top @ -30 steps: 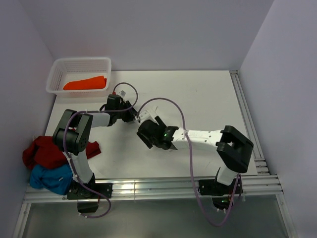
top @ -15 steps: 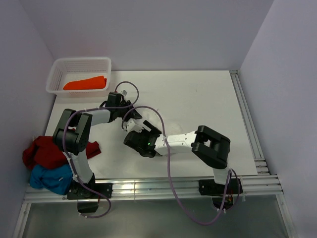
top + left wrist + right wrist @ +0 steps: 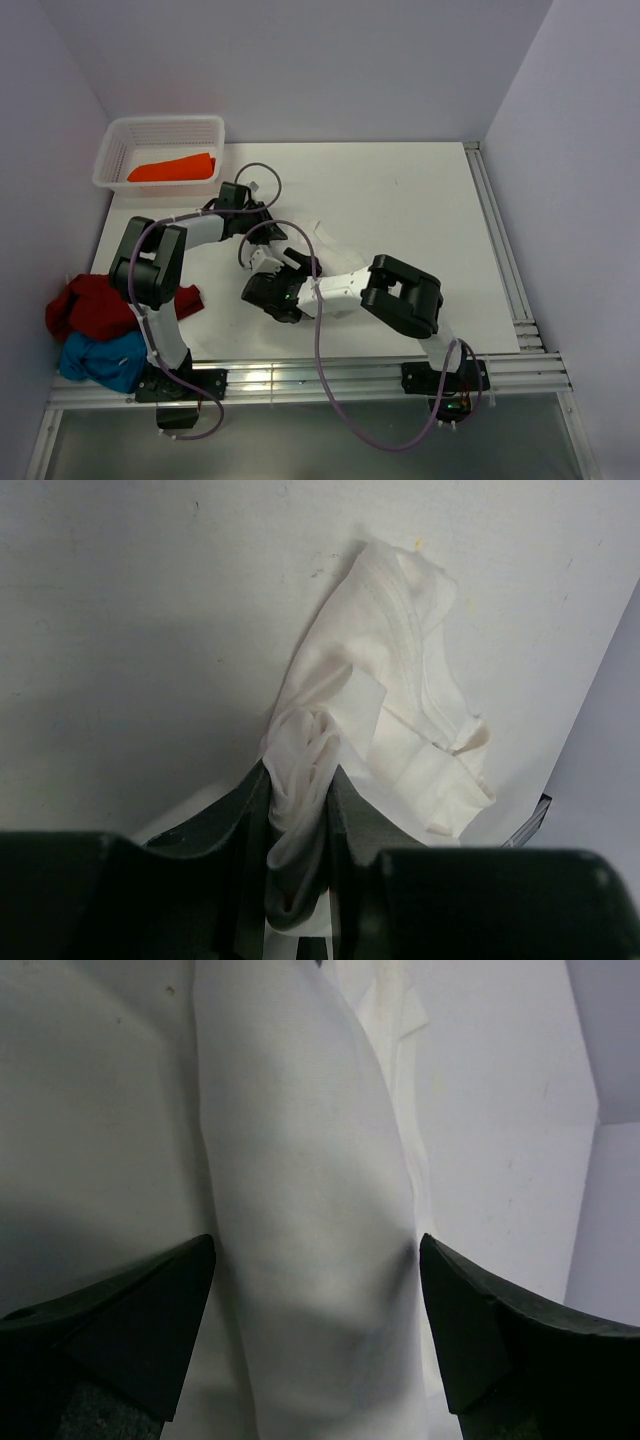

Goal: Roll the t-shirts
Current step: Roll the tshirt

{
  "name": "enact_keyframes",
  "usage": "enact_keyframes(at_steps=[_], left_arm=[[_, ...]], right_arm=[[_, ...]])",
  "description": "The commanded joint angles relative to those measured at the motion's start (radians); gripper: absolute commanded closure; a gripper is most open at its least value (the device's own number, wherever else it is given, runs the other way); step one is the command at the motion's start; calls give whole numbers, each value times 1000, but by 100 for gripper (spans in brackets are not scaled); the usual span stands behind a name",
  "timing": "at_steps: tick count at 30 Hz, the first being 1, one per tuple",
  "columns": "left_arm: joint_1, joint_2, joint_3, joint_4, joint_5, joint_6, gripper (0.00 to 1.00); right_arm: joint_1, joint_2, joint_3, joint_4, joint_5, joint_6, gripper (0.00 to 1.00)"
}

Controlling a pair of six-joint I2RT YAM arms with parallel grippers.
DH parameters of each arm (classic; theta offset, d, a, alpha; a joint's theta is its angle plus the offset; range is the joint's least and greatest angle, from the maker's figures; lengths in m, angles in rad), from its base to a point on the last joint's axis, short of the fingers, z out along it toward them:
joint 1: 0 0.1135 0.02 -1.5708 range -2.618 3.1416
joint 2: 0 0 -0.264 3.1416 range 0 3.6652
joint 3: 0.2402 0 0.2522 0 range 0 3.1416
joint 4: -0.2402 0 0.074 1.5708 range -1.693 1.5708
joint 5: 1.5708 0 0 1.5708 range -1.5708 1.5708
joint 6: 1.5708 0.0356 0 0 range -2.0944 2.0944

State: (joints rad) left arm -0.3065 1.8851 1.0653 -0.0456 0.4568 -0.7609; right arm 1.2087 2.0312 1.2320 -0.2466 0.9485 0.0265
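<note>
Two grippers sit close together in the top view, left gripper (image 3: 262, 218) and right gripper (image 3: 268, 268), with the white t-shirt (image 3: 322, 236) poking out just past them on the table (image 3: 420, 200). Close by the left one, an orange t-shirt (image 3: 172, 168) lies in the white basket (image 3: 120, 135). The dark red t-shirt (image 3: 90, 305) and blue t-shirt (image 3: 100, 360) are heaped back by that arm's base.

Left wrist view: jaws pinched on a bunched end of the white tee, and the rest trails ahead.

Right wrist view: fingers (image 3: 150, 1310) spread wide, with the rolled cloth filling the gap between them.

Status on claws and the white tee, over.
Left claw shut on white tee, bunched end. Right claw open, astride its rolled body. Red tee, blue tee heaped aside.
</note>
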Motion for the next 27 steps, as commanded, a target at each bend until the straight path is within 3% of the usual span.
enact_keyframes(at_steps=[1, 10, 12, 15, 16, 20, 21, 25, 27], left_arm=[[3, 20, 42, -23, 54, 18, 87], [4, 42, 79, -72, 75, 48, 87], [6, 45, 88, -83, 77, 57, 87], [7, 49, 102, -108, 75, 71, 87], [7, 49, 105, -112, 77, 75, 87], [7, 43, 98, -106, 91, 84, 87], [7, 34, 93, -100, 94, 87, 85], [9, -17, 61, -88, 59, 89, 61], [12, -38, 53, -86, 59, 87, 57]], right_arm=[[5, 63, 26, -20, 78, 10, 10], [-8, 152, 61, -43, 125, 4, 13], [-15, 153, 66, -51, 119, 12, 20], [-18, 147, 60, -43, 110, 15, 40], [-21, 143, 60, -46, 104, 18, 60], [-31, 116, 55, -54, 43, 36, 100], [-31, 104, 50, -53, 27, 42, 100], [-41, 16, 14, -37, -138, 65, 100], [-58, -20, -15, -22, -215, 76, 100]])
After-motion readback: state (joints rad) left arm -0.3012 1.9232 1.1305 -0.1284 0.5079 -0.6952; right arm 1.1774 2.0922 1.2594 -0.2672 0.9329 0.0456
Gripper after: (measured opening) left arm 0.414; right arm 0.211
